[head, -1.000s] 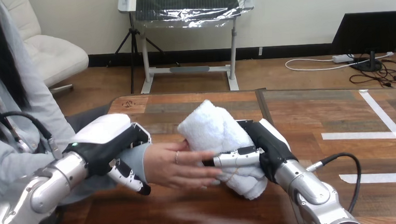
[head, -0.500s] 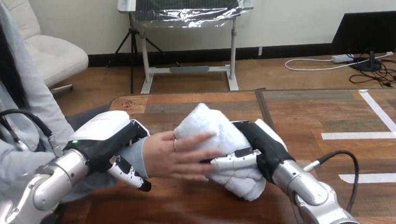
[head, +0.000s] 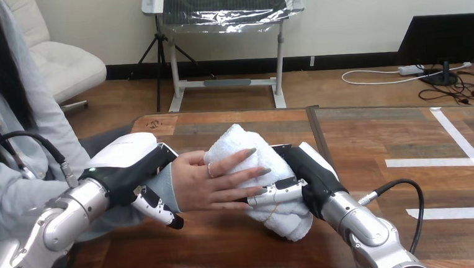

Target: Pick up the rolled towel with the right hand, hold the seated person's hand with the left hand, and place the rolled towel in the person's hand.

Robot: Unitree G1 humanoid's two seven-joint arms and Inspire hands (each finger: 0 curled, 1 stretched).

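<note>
Your right hand [head: 308, 174] is gripping the rolled towel [head: 237, 145], fingers [head: 279, 191] clenched round its near-right end. It's holding the towel low over the desk [head: 217, 253] mid-scene, and I can't tell if the near end is touching. Your left hand [head: 125, 170] is closed just left of the person's wrist [head: 165, 187], by the sleeve. The person's hand [head: 209, 184] is lying flat across the towel's left side, touching it but not wrapping it. Risk: if you're opening the right hand now, nothing is closing on the towel, so it's likely rolling off onto the desk, maybe unrolling. Your right fingers are also sitting right at the person's fingertips, so any extra squeeze or push left is risking a pinch. The left is keeping still while the right is barely moving. I'd be waiting for the person's grip before releasing.
</note>
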